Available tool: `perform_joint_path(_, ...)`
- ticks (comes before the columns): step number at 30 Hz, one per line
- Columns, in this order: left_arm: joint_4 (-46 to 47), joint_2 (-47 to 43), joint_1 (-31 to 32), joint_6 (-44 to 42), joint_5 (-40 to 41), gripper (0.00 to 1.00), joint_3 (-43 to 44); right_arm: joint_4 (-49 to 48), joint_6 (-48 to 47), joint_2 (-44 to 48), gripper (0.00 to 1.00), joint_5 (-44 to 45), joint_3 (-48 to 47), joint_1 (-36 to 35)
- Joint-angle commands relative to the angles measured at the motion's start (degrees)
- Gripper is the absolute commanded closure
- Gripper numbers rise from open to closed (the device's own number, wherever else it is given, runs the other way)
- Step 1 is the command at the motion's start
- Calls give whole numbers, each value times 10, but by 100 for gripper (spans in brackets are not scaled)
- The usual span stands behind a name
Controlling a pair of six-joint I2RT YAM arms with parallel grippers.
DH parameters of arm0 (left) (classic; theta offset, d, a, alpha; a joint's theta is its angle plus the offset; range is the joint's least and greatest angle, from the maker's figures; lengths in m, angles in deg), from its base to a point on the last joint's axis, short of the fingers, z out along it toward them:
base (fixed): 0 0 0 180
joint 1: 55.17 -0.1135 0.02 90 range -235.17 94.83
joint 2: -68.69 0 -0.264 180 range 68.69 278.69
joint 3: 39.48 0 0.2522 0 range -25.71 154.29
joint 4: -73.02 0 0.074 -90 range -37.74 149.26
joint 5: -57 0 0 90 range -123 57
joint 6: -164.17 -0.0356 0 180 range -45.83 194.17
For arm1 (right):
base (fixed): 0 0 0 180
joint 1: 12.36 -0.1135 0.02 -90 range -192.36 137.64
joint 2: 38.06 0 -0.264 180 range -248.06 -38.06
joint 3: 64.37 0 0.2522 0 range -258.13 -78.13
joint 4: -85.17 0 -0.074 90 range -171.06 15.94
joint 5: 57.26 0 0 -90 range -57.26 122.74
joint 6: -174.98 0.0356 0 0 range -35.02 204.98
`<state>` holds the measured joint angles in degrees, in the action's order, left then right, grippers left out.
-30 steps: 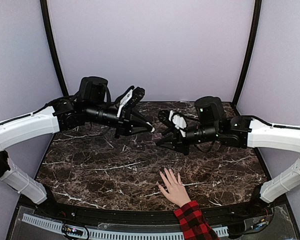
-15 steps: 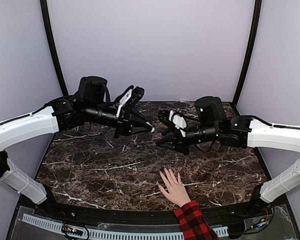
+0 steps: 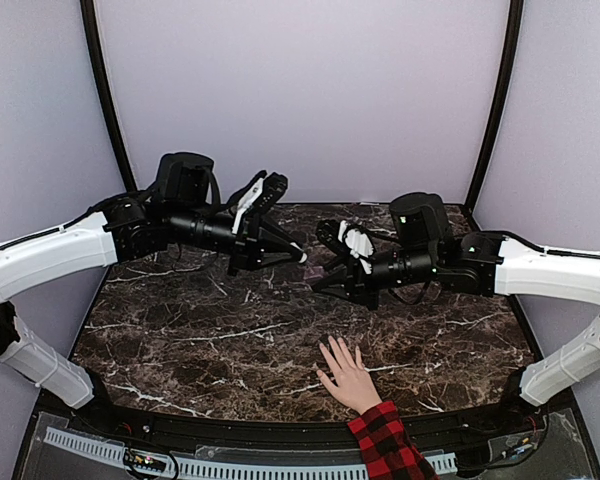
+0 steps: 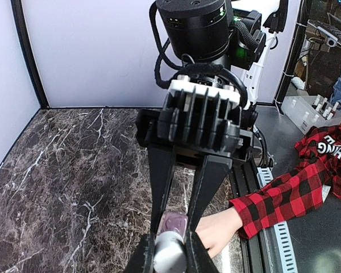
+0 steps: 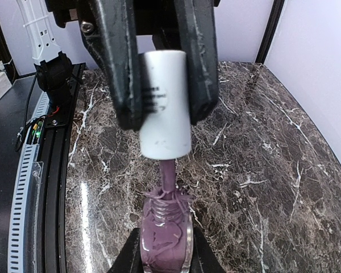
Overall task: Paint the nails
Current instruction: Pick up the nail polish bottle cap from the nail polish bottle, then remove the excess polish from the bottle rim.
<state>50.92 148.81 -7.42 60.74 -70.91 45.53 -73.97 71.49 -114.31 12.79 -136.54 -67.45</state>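
Note:
A light-skinned hand (image 3: 348, 378) in a red-and-black plaid sleeve (image 3: 385, 445) lies flat at the table's near edge, fingers spread. Its nails (image 3: 332, 346) are too small to make out. My right gripper (image 5: 165, 253) is shut on an open bottle of purple polish (image 5: 165, 239). Above it, my left gripper (image 4: 169, 255) is shut on the white cap (image 5: 165, 102), whose brush stem runs down into the bottle's smeared neck. Both grippers meet in the air over mid-table (image 3: 308, 260), well behind the hand. In the left wrist view the hand (image 4: 219, 230) shows beside the bottle (image 4: 175, 223).
The dark marble table (image 3: 180, 330) is ringed by pale purple walls. A black rail (image 3: 230, 430) runs along its near edge. Off the table, more plaid cloth (image 4: 324, 151) and a bin of small items (image 4: 307, 111) show in the left wrist view.

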Motion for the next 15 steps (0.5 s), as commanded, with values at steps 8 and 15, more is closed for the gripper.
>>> perform_joint_path(8,-15,-31,-8,-13,15,100,-4,-30,-6,21,100,-10,4,-2)
perform_joint_path(15,-20,-33,-10,-16,23,100,-4,-31,-6,25,100,-8,6,-1)
